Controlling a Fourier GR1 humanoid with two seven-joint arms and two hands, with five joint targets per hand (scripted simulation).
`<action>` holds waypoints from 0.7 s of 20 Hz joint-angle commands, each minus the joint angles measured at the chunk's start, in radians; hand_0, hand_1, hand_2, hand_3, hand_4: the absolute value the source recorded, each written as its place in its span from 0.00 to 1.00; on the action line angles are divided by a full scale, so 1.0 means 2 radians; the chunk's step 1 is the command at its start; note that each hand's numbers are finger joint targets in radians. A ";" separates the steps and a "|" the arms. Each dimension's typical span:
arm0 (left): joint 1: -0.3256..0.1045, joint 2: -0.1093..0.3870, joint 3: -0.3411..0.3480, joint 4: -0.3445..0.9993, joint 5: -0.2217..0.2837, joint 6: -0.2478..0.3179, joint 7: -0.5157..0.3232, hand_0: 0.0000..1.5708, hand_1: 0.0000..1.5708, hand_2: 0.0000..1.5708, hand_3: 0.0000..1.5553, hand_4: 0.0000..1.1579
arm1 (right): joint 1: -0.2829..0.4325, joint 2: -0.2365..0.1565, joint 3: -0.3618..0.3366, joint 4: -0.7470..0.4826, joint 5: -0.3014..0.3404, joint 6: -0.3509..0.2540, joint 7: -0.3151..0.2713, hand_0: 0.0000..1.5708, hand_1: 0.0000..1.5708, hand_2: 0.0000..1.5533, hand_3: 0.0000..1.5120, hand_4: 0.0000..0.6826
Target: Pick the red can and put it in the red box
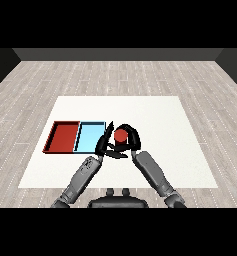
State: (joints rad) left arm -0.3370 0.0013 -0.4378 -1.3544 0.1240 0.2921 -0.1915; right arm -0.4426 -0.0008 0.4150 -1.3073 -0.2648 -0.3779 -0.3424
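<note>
The right hand (130, 140) curled its fingers round the red can (121, 135); the left hand (105, 139), fingers straight, crowded close and risked knocking it short of the red tray (61, 136).

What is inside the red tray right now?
Nothing shows inside the red tray; its floor looks bare. The red can is out on the table, with the right hand curled round it. No part of the tray is covered.

We see a red can (121, 135) in black hands. A red tray (63, 136) adjoins a light blue tray (89, 137) on our white table (160, 125).
</note>
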 commanded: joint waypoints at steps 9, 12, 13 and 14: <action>-0.050 -0.001 -0.039 0.049 0.006 0.038 0.007 0.00 0.00 0.00 0.00 0.00 | -0.019 0.000 0.034 -0.025 -0.002 -0.023 0.028 0.92 0.92 0.92 0.91 0.87; -0.018 -0.001 -0.031 0.037 0.009 0.014 -0.003 0.00 0.00 0.00 0.00 0.00 | -0.032 0.000 0.037 0.017 -0.047 -0.015 -0.021 0.93 0.93 0.93 0.92 0.86; -0.032 -0.001 -0.056 0.038 0.022 0.034 -0.012 0.00 0.00 0.00 0.00 0.00 | -0.017 0.000 0.088 -0.043 -0.026 -0.064 0.017 0.93 0.93 0.93 0.92 0.85; -0.054 0.000 -0.070 0.033 0.029 0.062 0.008 0.00 0.00 0.00 0.00 0.00 | -0.029 0.000 0.053 -0.022 -0.032 -0.036 0.010 0.92 0.92 0.93 0.92 0.81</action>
State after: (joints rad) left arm -0.3989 0.0127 -0.5021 -1.2991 0.1537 0.3520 -0.1933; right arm -0.4755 -0.0073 0.5141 -1.3392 -0.3130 -0.4413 -0.3372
